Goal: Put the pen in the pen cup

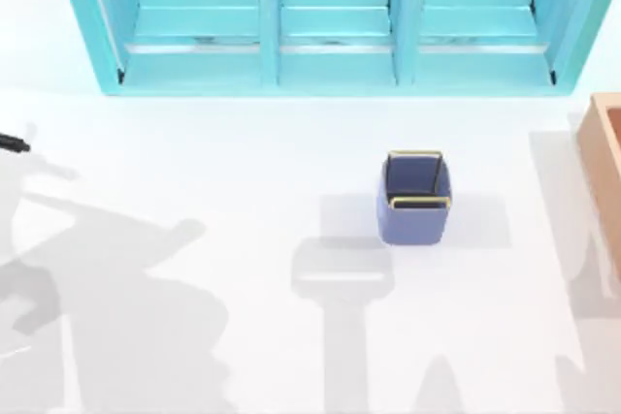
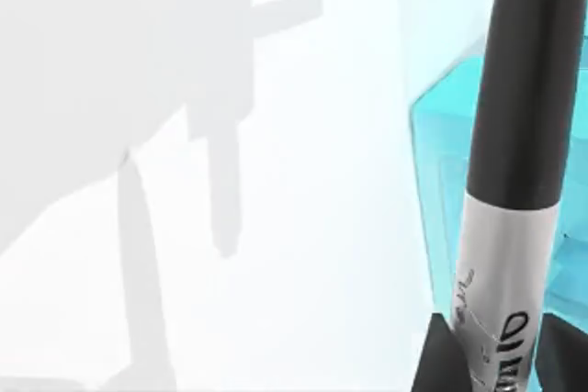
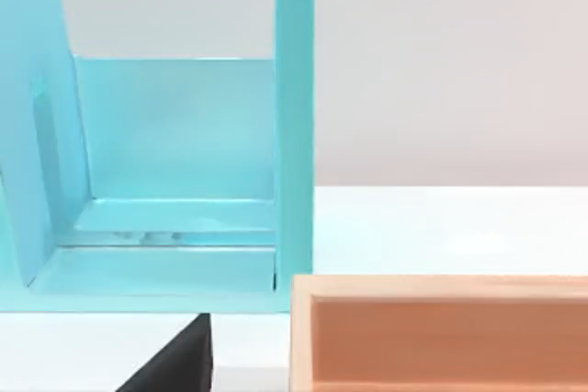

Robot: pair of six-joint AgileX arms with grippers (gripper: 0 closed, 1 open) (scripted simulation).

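Observation:
The pen (image 2: 514, 162) runs close through the left wrist view, black cap end away from the camera and its grey-silver printed barrel between dark fingers (image 2: 434, 355). My left gripper (image 2: 496, 369) is shut on that barrel. At the top view's far left edge, a black tip of the pen (image 1: 12, 143) pokes in above the table. The pen cup (image 1: 415, 199), square, periwinkle-blue with a gold rim, stands upright right of the table's middle, far from the pen. A dark part of my right gripper (image 3: 175, 360) shows near the wooden box.
A turquoise shelf unit (image 1: 330, 36) with three bays spans the back of the table. A tan wooden box (image 1: 606, 167) sits at the right edge, also seen as the box (image 3: 441, 332) close to my right wrist. White tabletop surrounds the cup.

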